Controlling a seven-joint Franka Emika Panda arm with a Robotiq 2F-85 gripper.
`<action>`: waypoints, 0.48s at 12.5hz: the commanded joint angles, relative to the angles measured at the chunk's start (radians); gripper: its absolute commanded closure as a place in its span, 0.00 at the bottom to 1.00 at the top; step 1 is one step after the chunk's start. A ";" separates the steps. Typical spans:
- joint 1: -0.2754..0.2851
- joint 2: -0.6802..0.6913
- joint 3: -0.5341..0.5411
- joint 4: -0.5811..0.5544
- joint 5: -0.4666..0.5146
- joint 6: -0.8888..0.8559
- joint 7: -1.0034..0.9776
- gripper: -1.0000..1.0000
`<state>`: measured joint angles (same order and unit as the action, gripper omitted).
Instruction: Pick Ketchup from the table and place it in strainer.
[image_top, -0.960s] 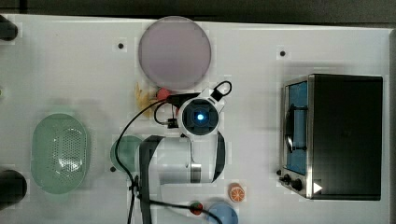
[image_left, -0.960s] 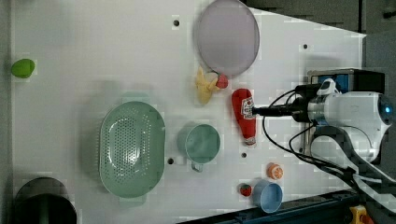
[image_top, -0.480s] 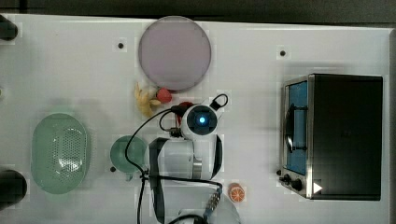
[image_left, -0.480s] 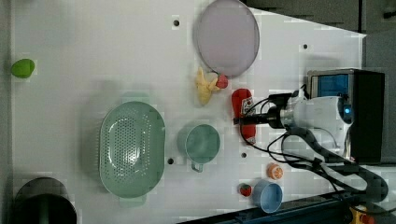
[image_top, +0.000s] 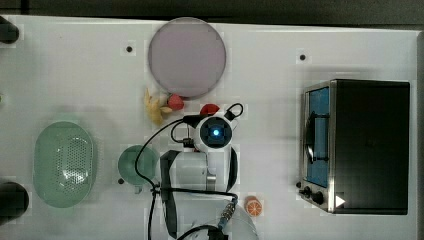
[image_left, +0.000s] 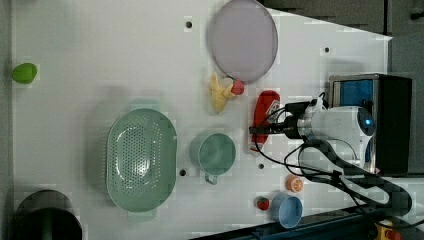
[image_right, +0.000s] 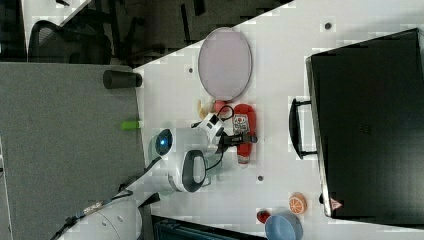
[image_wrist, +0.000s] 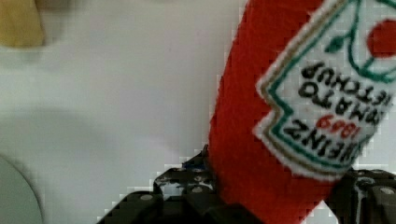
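Now gripping: gripper (image_left: 257, 131) sitting down over the ketchup (image_left: 264, 107), having dropped from a higher hover a moment ago. Jaws narrowing from fully spread to pinching the red body on both flanks, just below the label, as seen in the wrist view. Bottle lying flat on the bench, near the middle, base end pointing toward the plate (image_left: 243, 39), cap end toward the bench's near edge in the left view. Not yet lifting; bottle resting slightly turned from how it lay before the descent.

Meaning for the task: reaching step looking finished, grasp forming, carrying and placing remaining. Strainer (image_left: 112, 150) waiting empty toward the left view's left side of the bench, well apart from the bottle. Cup (image_left: 216, 152) standing between bottle and strainer, so expecting to need a clear lift before crossing. Strawberry (image_left: 238, 87) and the yellow piece (image_left: 218, 93) lying near the bottle's base end, not touching the gripper. Judging the grip as off-centre toward the cap end; watching for tilt on lifting.
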<state>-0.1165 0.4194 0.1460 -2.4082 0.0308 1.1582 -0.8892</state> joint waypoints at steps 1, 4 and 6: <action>0.009 -0.135 0.003 0.022 0.000 0.012 0.014 0.37; 0.019 -0.281 0.027 0.039 0.000 -0.121 0.112 0.37; 0.028 -0.373 0.063 0.072 0.000 -0.250 0.170 0.37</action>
<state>-0.1155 0.0803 0.1848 -2.3711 0.0345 0.9170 -0.8057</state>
